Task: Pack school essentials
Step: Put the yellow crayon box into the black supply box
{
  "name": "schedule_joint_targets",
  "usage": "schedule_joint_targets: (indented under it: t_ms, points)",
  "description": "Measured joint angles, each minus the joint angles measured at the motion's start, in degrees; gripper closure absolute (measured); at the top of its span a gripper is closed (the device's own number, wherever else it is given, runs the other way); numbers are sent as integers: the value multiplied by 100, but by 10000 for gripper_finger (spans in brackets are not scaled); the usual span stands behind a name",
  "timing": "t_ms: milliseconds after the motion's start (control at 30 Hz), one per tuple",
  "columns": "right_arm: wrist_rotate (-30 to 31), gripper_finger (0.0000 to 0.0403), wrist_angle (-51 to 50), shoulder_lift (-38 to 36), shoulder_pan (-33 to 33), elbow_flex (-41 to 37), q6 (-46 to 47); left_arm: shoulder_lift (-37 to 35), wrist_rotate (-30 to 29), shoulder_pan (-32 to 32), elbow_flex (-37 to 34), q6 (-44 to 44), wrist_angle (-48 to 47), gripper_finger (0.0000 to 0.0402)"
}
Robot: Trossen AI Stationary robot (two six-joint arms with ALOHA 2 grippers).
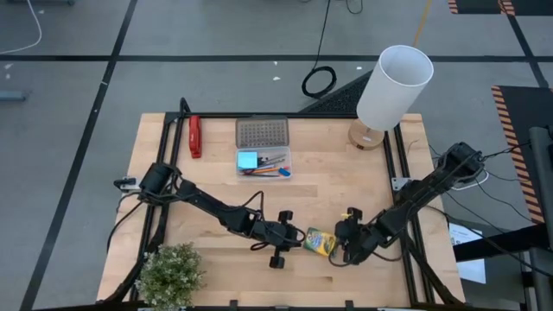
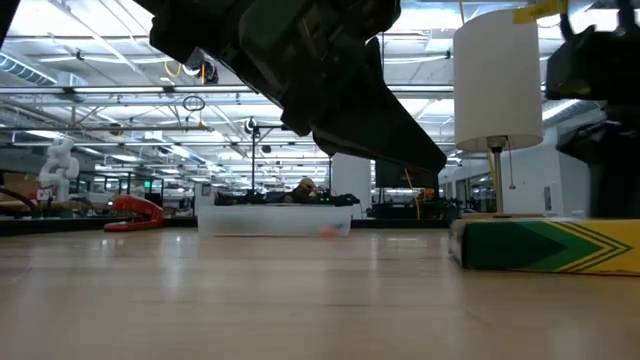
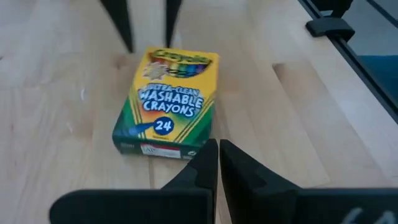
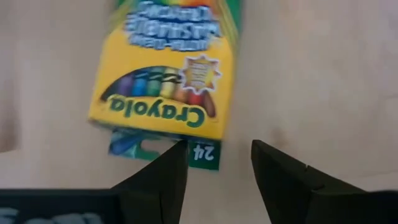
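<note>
The crayon box (image 1: 319,242) is lying flat on the table between both grippers, well apart from the tray (image 1: 263,161). The right gripper (image 4: 217,163), jaws released, is lining up on it; centring the jaws across the narrow sides looks wise. The left gripper (image 3: 217,163), jaws clenched, is sitting beside

We note: surface (image 1: 328,186) pale wood, visible grain, smooth satin finish. Green-yellow crayon box (image 3: 166,102) printed cardboard, slight gloss. End effector fingers (image 4: 283,180) matt black plastic. Tray (image 1: 263,161) clear plastic. Lamp shade (image 1: 394,86) white, matt; lamp base (image 1: 365,136) light wood.
</note>
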Motion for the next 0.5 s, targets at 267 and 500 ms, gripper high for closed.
schedule_joint_targets:
  t_ms: [267, 500]
  points:
    - [262, 232, -413, -98, -442, 0, -838, 0, -2, -2, 0, 0, -81, 380]
    - [259, 180, -271, -608, 128, -2, -640, 0, -2, -13, 0, -27, -78, 380]
